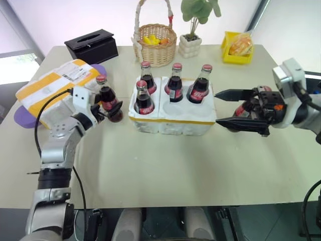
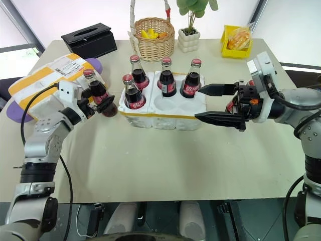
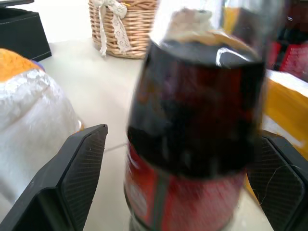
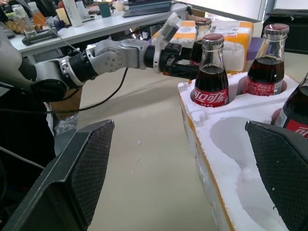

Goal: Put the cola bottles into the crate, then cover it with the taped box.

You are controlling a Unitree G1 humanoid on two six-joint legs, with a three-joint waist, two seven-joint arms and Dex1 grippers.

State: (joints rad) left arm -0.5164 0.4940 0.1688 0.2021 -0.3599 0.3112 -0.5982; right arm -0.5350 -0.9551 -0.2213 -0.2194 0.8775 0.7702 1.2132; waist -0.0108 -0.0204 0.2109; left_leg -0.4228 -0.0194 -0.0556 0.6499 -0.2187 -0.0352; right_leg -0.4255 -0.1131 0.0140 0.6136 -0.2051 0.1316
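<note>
Four cola bottles [image 1: 175,83] are seated in the crate [image 1: 173,120]. A fifth bottle [image 1: 106,95] is flanked by the wide-spread left gripper [image 1: 108,113]; contact cannot be told. The right gripper [image 1: 224,107] is spread wide, empty.

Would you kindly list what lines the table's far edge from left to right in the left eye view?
Black tissue box → wicker basket → potted plant → yellow tray.

Head pair overlooking crate [image 1: 173,118], wrist cameras close, level
</note>
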